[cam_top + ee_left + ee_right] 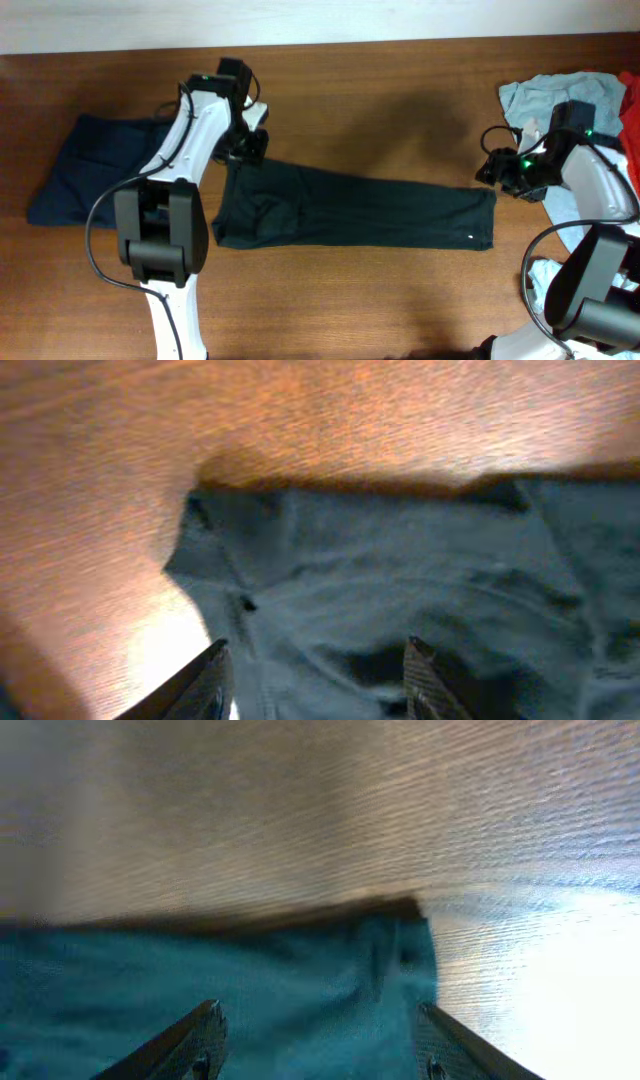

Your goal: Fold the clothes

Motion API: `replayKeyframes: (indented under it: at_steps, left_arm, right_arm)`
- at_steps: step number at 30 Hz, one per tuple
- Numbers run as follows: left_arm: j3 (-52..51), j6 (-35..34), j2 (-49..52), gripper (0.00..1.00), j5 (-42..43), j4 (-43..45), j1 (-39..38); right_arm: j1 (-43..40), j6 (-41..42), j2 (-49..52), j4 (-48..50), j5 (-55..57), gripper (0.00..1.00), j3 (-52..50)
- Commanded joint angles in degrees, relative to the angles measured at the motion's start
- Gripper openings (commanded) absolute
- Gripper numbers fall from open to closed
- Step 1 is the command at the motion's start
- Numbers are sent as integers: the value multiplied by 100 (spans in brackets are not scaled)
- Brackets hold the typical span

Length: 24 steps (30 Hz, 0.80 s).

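**Spotter:** What do you have of the clothes?

**Operator:** I see the black T-shirt (350, 215) in the middle of the wooden table (400, 110). It's folded lengthwise into a long band running left to right and lies flat. Its left end is wider and creased. The right end is squared off, with a small white mark (473, 237) near the lower corner.

**Spotter:** And the others?

**Operator:** On my overhead, a dark-navy garment (90, 165) lies flat at the far left. At the right edge I see a light-blue one (545, 100) crumpled in a heap, with a red one (630, 120) against it, cut off by the frame. More pale cloth (545, 275) lies lower right; I cannot tell what it is.
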Motion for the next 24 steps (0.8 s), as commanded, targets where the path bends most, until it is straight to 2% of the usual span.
replayKeyframes:
  at_steps: [1,4,8,14,20,24]
  left_arm:
    - [476,11,26,53,72,-748,33]
    - [501,15,17,47,396,-1386,-111]
    - [496,116,17,45,385,-1768,-503]
    - [426,-17,17,45,-688,-1963,-1613]
    - [-295,-236,17,46,-1311,-1405,-2413]
    - [-907,-273,17,46,-1314,-850,-2485]
  right_arm:
    - [42,-125,4,-389,-625,65,284]
    - [81,-120,4,-564,-625,66,282]
    - [81,-120,4,-581,-625,70,284]
    - [81,-122,4,-664,-621,74,282]
    - [81,-122,4,-669,-623,75,282]
    - [81,-122,4,-686,-621,76,282]
